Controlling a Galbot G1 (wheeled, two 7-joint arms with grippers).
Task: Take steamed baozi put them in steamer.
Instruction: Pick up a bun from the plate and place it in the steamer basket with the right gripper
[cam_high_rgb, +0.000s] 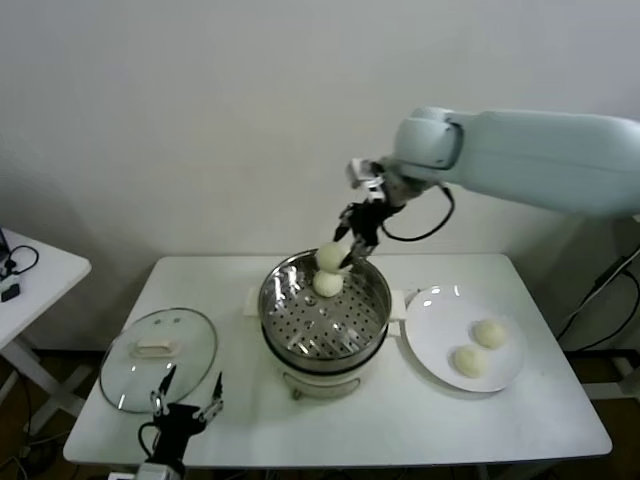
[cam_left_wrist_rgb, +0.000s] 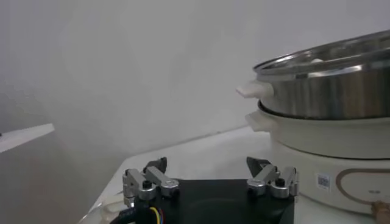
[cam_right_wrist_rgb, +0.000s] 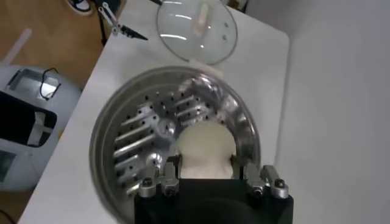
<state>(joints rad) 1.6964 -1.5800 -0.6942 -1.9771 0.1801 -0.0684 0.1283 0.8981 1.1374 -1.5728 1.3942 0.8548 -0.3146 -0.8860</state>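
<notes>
The steamer (cam_high_rgb: 372, 322) stands mid-table, a shiny steel pot with a perforated tray (cam_right_wrist_rgb: 140, 131) on a white base (cam_left_wrist_rgb: 323, 137). My right gripper (cam_high_rgb: 345, 258) hangs over its tray, shut on one cream-white baozi (cam_high_rgb: 331, 255), which bulges between the fingers (cam_right_wrist_rgb: 205, 163). A second baozi (cam_high_rgb: 328, 285) lies on the tray right below it. Two more baozi (cam_high_rgb: 490, 333) (cam_high_rgb: 468, 361) rest on the white plate (cam_high_rgb: 435, 325) to the steamer's right. My left gripper (cam_high_rgb: 185, 398) (cam_left_wrist_rgb: 207, 163) waits open and empty at the table's front left edge.
The glass lid (cam_high_rgb: 158, 358) (cam_right_wrist_rgb: 195, 24) lies flat on the table left of the steamer, just behind the left gripper. A small white side table (cam_high_rgb: 40, 270) stands off to the left. A wall runs behind the table.
</notes>
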